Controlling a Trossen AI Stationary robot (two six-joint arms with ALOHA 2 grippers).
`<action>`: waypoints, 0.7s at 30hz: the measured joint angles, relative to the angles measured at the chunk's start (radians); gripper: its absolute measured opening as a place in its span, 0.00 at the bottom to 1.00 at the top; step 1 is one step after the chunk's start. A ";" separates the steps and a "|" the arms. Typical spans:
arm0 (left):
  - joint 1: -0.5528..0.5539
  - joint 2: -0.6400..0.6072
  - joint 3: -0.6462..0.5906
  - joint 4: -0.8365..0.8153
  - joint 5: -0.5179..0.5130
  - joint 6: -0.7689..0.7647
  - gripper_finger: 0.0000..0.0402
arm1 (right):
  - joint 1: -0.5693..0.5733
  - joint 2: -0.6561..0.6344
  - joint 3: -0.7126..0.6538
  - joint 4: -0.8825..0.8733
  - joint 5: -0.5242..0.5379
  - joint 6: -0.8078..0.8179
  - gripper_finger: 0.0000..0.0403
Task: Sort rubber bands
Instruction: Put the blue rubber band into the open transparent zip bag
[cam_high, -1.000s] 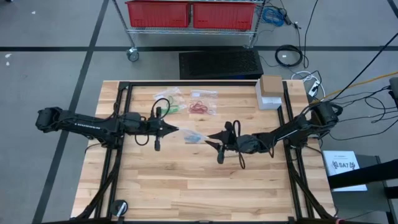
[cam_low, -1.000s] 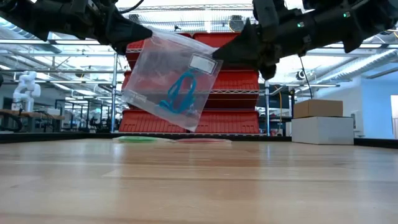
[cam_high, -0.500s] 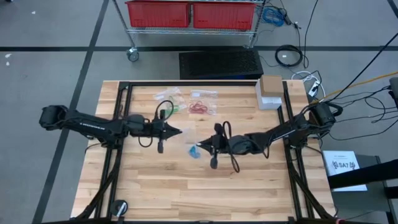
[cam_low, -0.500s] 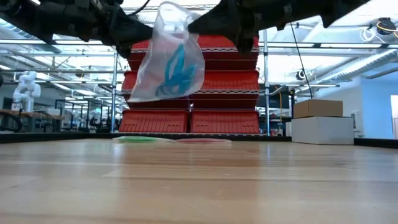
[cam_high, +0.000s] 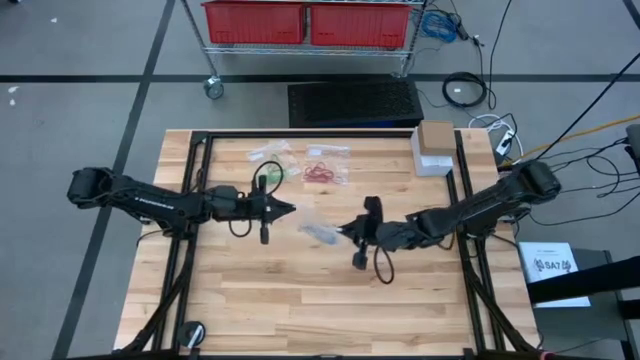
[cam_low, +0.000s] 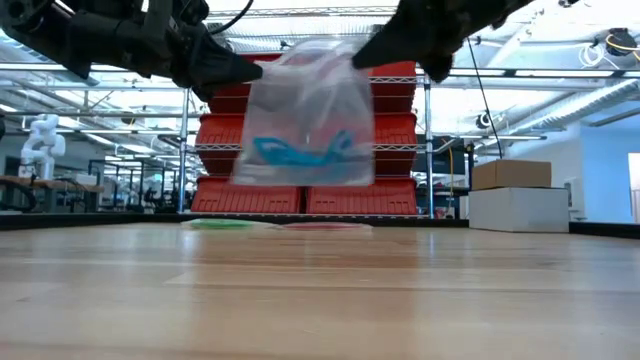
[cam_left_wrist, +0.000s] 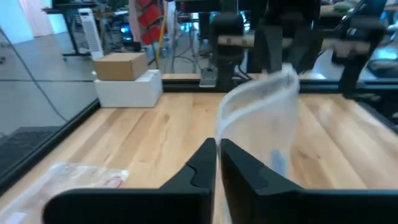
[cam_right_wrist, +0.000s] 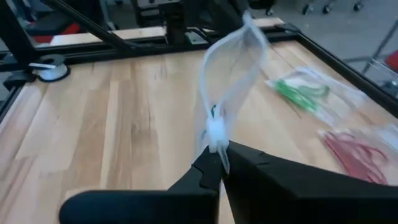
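Observation:
A small clear bag (cam_low: 308, 105) with blue rubber bands (cam_low: 300, 152) in its bottom hangs above the table's middle. It is strung between my two grippers. My left gripper (cam_high: 292, 210) comes from the left and is shut on one top corner. My right gripper (cam_high: 341, 230) comes from the right and is shut on the other. Two more clear bags lie flat at the far side, one with green bands (cam_high: 275, 165) and one with red bands (cam_high: 322, 172). My left gripper pinches the bag's top rim (cam_left_wrist: 219, 134) at one corner between its two fingertips, coming level from the table's left. The bag hangs below, clear of the table. My right gripper pinches a bunched white bit of the top rim (cam_right_wrist: 216, 135) at the opposite corner, level from the table's right. The rim bows open between the two holds.
A cardboard box on a white box (cam_high: 435, 148) stands at the far right corner. A black frame (cam_high: 200, 140) runs along the table's left, far and right sides. Bare wood lies under the bag and toward the near edge.
My right gripper has gone toward my left gripper and then back toward the table's right edge. The bag hung tilted a second ago and then bunched narrow. It now hangs spread wide between both grippers, with the blue bands lying across its bottom.

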 joint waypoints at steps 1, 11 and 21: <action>0.000 0.000 0.000 0.002 -0.009 0.012 0.07 | 0.002 -0.023 0.000 -0.037 0.007 0.012 0.00; 0.000 0.000 0.000 -0.004 -0.137 0.022 0.30 | 0.006 -0.234 0.026 -0.456 0.096 0.126 0.00; 0.000 0.000 0.000 -0.022 -0.247 0.021 0.37 | -0.034 -0.114 0.350 -1.111 0.187 0.335 0.00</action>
